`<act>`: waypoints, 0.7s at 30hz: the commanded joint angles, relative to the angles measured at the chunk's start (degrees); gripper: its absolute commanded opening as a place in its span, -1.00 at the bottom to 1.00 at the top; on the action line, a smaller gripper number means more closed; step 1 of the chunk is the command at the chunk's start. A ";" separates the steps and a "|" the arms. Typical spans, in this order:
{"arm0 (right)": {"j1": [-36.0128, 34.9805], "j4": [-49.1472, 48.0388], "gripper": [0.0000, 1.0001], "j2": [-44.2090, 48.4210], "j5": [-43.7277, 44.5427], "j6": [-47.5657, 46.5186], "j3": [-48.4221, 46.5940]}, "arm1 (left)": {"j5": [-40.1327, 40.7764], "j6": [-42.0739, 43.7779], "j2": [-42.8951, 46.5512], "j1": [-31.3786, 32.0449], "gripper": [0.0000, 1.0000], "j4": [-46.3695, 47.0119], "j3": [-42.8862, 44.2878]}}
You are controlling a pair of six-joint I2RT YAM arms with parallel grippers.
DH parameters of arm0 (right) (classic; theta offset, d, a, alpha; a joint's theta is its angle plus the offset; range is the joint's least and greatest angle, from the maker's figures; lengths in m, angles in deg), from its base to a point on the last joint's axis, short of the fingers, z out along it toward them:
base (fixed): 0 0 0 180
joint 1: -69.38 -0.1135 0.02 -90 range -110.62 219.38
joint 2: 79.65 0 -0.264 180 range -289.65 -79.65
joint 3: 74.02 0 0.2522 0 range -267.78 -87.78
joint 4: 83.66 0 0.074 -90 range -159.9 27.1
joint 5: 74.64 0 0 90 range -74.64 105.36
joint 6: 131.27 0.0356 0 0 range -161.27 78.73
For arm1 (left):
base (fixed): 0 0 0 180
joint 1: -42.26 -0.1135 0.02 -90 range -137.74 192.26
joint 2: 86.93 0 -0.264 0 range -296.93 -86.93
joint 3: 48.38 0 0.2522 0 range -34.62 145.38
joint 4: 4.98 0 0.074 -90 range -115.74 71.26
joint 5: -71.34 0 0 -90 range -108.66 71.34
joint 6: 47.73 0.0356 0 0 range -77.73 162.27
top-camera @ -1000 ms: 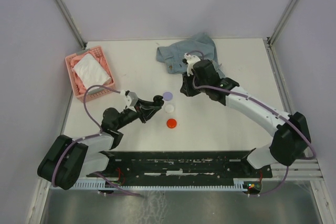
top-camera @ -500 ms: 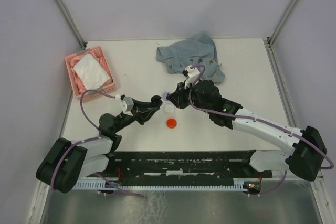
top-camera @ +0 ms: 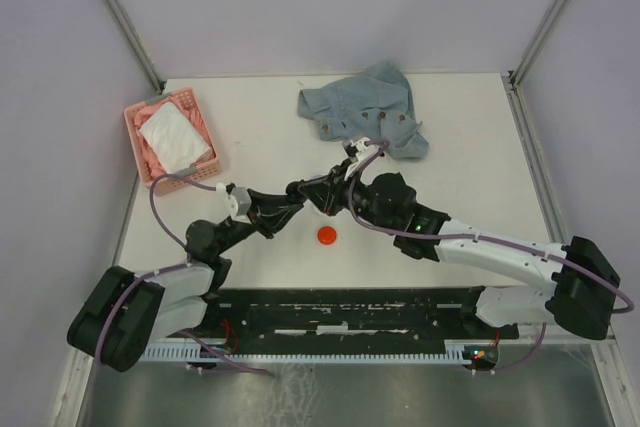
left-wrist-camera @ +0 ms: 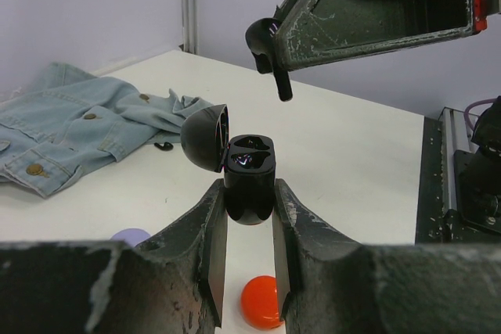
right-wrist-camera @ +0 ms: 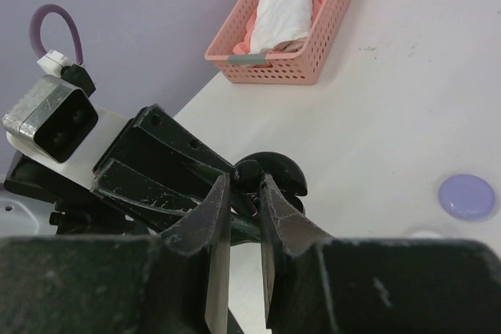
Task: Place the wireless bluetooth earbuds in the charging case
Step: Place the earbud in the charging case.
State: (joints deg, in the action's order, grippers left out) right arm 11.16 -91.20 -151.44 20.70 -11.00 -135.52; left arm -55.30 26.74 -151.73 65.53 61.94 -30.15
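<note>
A: Which way does the black earbud [left-wrist-camera: 268, 43] point?

B: Head up, stem down. Its long axis is near upright and leans a little, with the stem tip aimed at the open charging case [left-wrist-camera: 249, 177] beneath it.

A: Where does it sit in the fingers?

B: The right gripper [right-wrist-camera: 244, 193] pinches the head between narrowly set fingers [right-wrist-camera: 210, 217], and the stem hangs free below them. The earbud is just above the case, apart from it and a shade to one side of the wells.

A: And the case?

B: Upright, with its lid [left-wrist-camera: 205, 138] swung open. The left gripper [left-wrist-camera: 249, 201] clamps its lower body, and a red round case [left-wrist-camera: 261, 303] lies near it.

A: What differs from half a second ago?

B: The right gripper was beside the case, on the side of the denim jacket [left-wrist-camera: 70, 123]. Now it is over the case. The left gripper has barely shifted.
</note>
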 commanded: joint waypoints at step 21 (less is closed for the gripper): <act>-3.37 -11.98 -0.78 -2.95 4.15 1.03 3.74 | 2.60 -1.61 4.59 0.62 -0.95 6.19 -1.78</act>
State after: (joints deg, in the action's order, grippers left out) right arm 8.50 -99.49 -154.57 23.67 -10.65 -132.44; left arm -54.69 26.61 -148.49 65.92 63.25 -31.38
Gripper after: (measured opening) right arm 0.233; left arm 0.326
